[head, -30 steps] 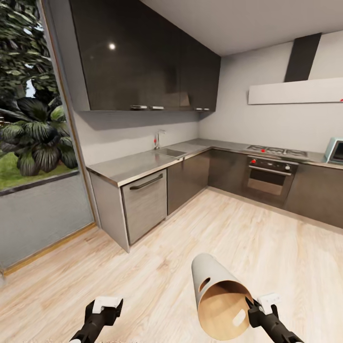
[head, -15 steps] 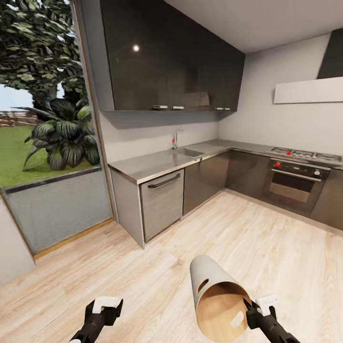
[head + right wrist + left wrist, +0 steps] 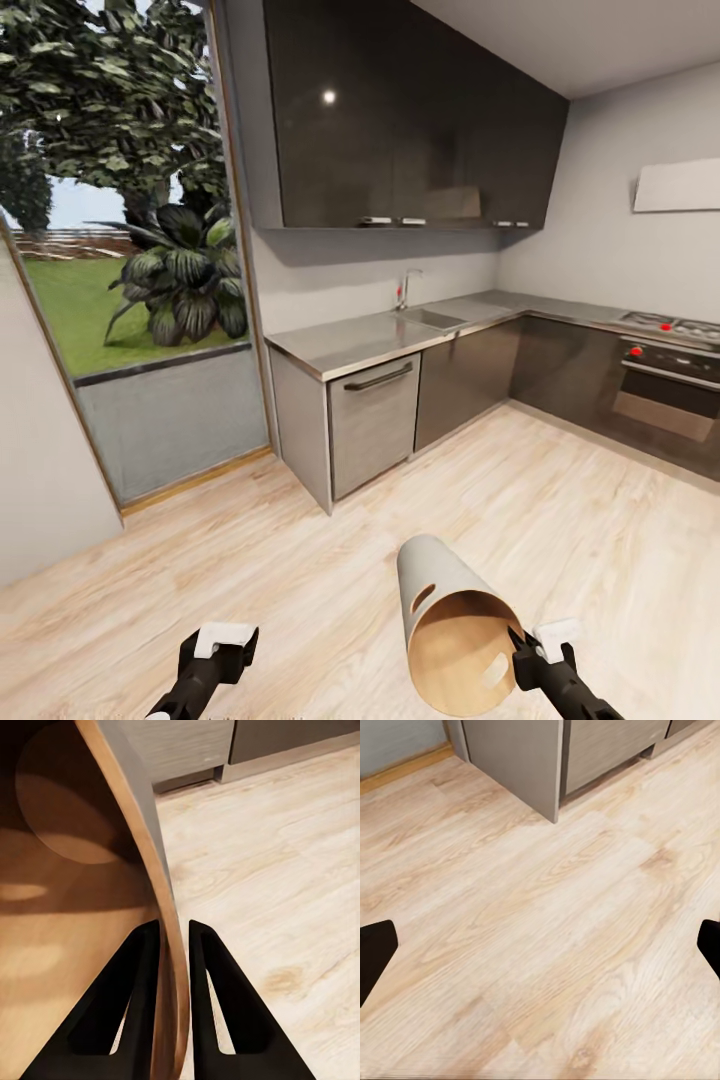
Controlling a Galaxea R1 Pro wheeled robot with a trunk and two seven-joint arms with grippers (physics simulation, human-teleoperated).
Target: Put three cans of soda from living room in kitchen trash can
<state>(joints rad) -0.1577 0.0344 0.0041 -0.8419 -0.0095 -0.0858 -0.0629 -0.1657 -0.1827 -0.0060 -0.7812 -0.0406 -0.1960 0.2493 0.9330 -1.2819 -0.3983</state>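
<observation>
Brown lining faces me because my right gripper [image 3: 174, 937] pinches the trash can [image 3: 440, 600] by its rim, one finger inside the wall and one outside, so it hangs tilted above the kitchen floor [image 3: 300, 580]. My left gripper [image 3: 218, 650] hangs spread and empty. Beyond, the oven [image 3: 665, 385] is cut off.

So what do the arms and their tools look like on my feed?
Both arms are black. The left tool and right tool each carry a white block above black fingers. In the right wrist view the fingers are flat black tapering wedges with triangular cut-outs.
</observation>
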